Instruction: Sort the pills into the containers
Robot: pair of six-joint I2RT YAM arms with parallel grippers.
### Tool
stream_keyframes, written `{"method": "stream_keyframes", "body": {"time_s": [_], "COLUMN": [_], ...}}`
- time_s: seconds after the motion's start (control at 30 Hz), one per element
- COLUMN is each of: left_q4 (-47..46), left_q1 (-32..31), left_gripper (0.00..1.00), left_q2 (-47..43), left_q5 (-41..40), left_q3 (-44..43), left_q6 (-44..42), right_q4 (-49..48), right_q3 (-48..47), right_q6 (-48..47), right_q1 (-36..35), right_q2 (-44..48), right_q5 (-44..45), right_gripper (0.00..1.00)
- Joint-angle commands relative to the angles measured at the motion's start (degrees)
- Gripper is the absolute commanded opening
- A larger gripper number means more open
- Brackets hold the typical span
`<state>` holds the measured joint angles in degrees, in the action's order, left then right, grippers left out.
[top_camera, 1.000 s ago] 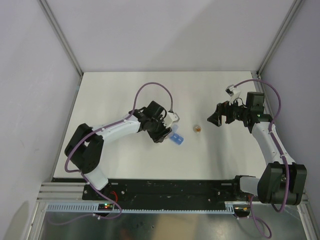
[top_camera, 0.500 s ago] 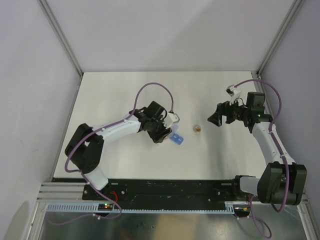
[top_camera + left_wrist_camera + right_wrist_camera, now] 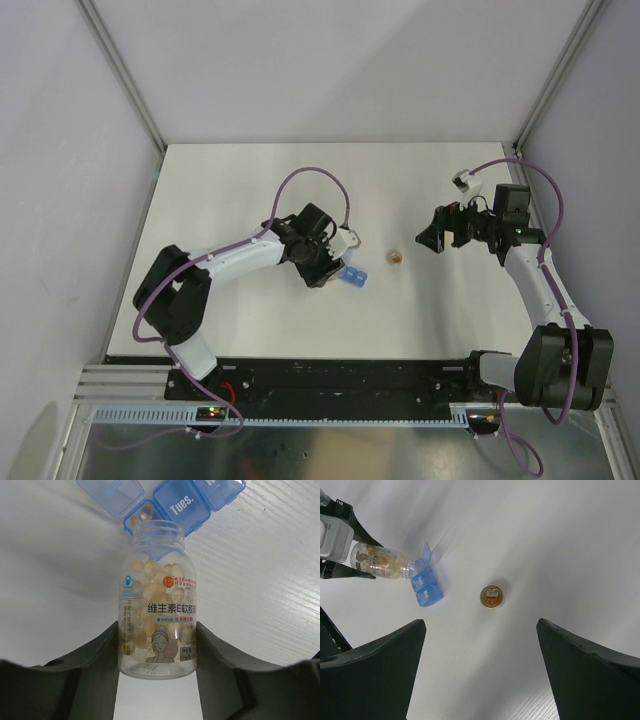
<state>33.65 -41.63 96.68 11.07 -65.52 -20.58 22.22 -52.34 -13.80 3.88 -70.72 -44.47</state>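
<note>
Pour step: left end effector [image 3: 157,630] is closed on the clear pill bottle [image 3: 157,605]. The bottle is tipped with its mouth at the 1 open compartment [image 3: 140,517] of the blue pill box [image 3: 182,505], which lies on the surface [image 3: 260,180] just left of a small amber round item [image 3: 492,596]. Right end effector [image 3: 480,630] hangs wide open and empty near that item. Next move likely needs a slight extra tilt or shake so few softgels drop, without nudging the light box. Bottle mouth hides most of the compartment, so pill count inside is unclear; the left wrist view cuts off the box's far end, only "Tues." is readable.
</note>
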Motion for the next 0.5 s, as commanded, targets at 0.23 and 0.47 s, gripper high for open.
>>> {"method": "stream_keyframes", "body": {"time_s": [0.23,0.47], "left_q4": [-1.7,-4.52], "left_q1": [-0.35,-0.31], "left_gripper": [0.0,0.0], "left_q2": [-1.82,-4.0], "left_q5": [-0.68,-1.21], "left_q3": [-1.35,1.01], "left_q6": [-0.68,-0.51], "right_q4": [-0.53,-0.54], "right_q3": [0.09,0.13], "right_q6": [-0.78,-0.77], "right_q1": [0.25,0.25], "right_q2": [0.85,0.39], "right_q5": [-1.23,-1.04], "right_gripper": [0.99,1.0]}}
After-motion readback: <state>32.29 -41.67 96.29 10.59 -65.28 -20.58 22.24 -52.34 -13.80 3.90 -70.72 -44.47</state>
